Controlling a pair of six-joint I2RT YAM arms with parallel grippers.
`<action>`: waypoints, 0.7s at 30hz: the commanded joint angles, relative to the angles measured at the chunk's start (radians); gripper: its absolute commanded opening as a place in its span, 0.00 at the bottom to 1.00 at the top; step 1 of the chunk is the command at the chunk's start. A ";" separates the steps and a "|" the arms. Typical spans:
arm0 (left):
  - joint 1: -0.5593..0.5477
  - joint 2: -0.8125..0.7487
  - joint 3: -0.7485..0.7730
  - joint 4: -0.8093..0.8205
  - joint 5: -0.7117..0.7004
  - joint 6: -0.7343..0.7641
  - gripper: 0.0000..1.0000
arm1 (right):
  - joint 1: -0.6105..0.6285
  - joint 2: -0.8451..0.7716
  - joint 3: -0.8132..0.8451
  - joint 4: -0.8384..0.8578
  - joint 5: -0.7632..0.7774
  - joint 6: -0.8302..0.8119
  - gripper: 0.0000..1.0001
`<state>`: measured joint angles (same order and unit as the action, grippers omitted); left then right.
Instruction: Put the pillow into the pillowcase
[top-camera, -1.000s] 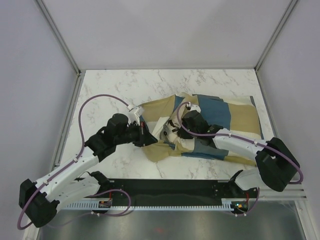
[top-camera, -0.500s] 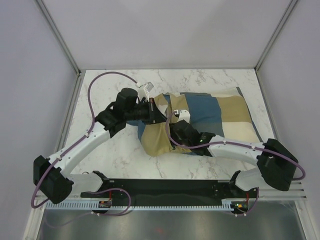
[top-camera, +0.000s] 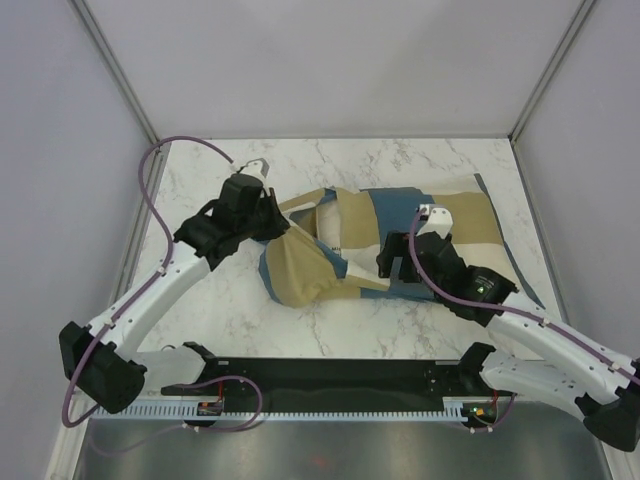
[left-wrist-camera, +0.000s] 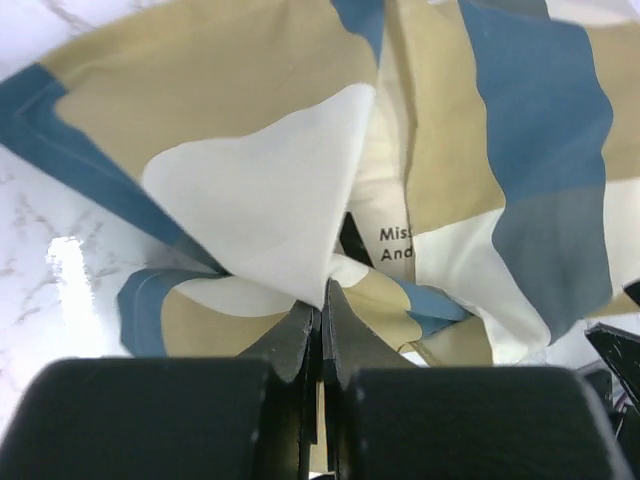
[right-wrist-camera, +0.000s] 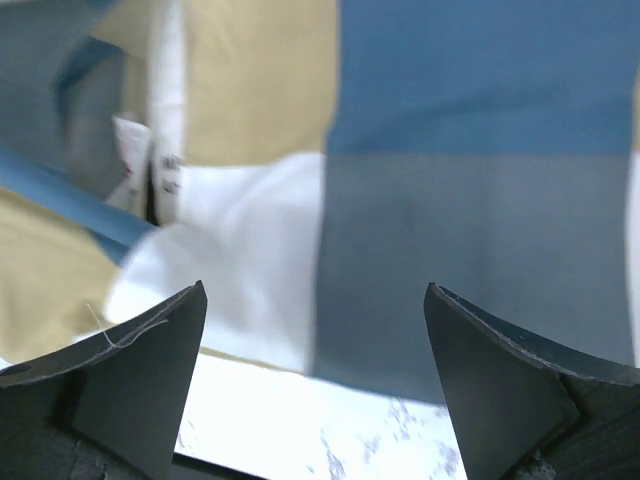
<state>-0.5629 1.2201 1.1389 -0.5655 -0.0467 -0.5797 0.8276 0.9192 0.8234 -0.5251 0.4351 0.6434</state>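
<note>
Left: your left gripper (left-wrist-camera: 322, 312) is clenched on a bunched fold of the pillowcase (top-camera: 420, 225) at its open end | Centre: the pillow (left-wrist-camera: 385, 190) lies inside it on the marble table (top-camera: 220, 300), cream face and dark text showing at the mouth | Right: your right gripper (right-wrist-camera: 315, 290) hovers over the case, jaws spread wide.

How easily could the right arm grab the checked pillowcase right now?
Probably yes, easily: the right end effector is open, and the pillowcase lies right in front of it with nothing between. The left end effector pinches another part of the cloth.
</note>
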 joint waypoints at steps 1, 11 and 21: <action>0.057 -0.070 0.027 -0.027 -0.105 0.037 0.02 | -0.019 -0.071 -0.016 -0.222 0.019 0.110 0.98; 0.274 -0.097 0.079 -0.096 -0.096 0.063 0.02 | -0.018 -0.077 -0.067 -0.214 -0.033 0.097 0.98; 0.345 -0.180 -0.004 -0.114 -0.138 0.070 0.49 | -0.018 0.076 -0.066 -0.279 0.021 0.478 0.98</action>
<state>-0.2249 1.0576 1.1496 -0.7029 -0.1802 -0.5373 0.8093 0.9749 0.7528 -0.7746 0.4278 0.9562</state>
